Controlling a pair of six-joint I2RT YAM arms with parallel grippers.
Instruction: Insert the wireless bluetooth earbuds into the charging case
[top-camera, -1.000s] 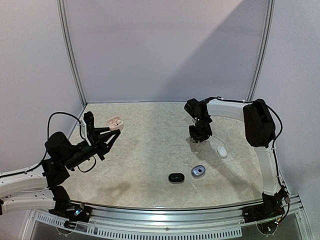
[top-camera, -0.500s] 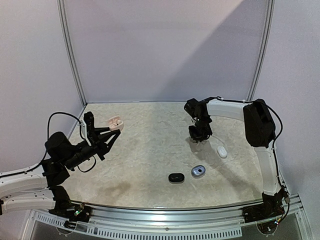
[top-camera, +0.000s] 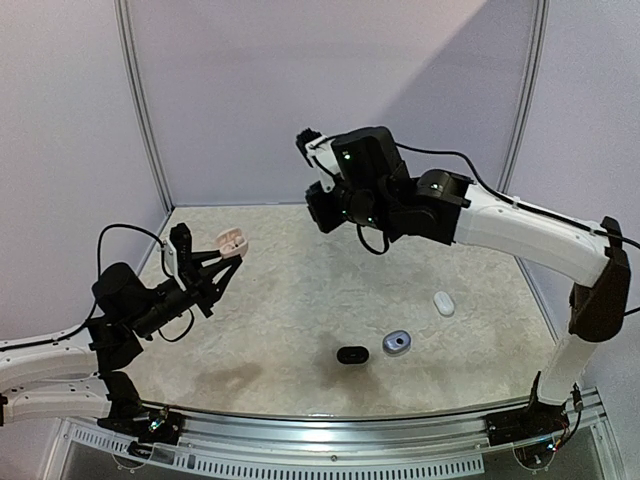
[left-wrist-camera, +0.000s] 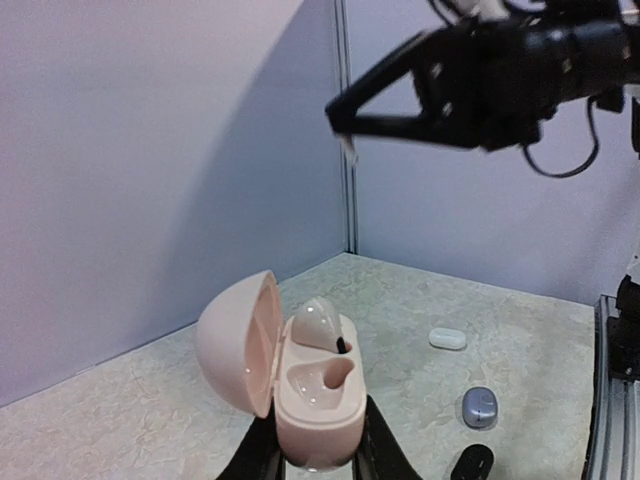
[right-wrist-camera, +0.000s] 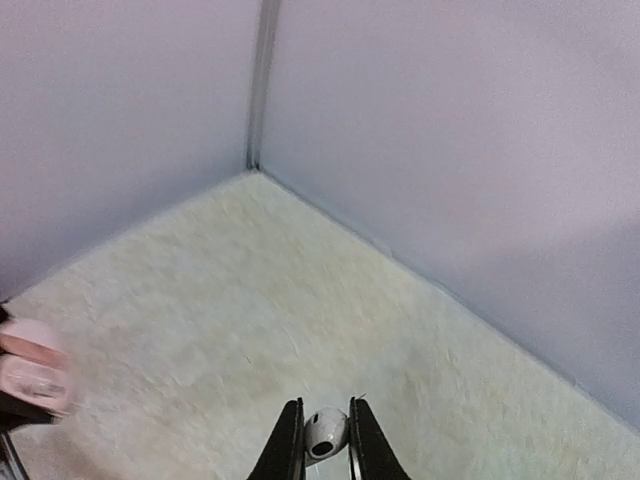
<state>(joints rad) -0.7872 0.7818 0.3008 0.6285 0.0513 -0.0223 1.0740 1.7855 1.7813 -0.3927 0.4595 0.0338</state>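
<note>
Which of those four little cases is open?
The pink case in the left gripper: its lid is swung back. The white case, blue-grey case and black case on the table are shut.

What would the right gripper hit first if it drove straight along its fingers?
Probably the lavender wall ahead of the right gripper and its white earbud; the pink case sits well off that line. Depth unclear.

Beige mottled table (top-camera: 300, 290), lavender back wall (top-camera: 330, 90) behind, metal posts upper left (top-camera: 145, 110) and upper right (top-camera: 525, 100). Three closed cases lie apart on the table's lower right: white case (top-camera: 444, 303) farthest right, blue-grey case (top-camera: 397, 343) lower down, black case (top-camera: 352, 355) just left of it. Perforated metal rail (top-camera: 330, 440) along the bottom edge.
</note>
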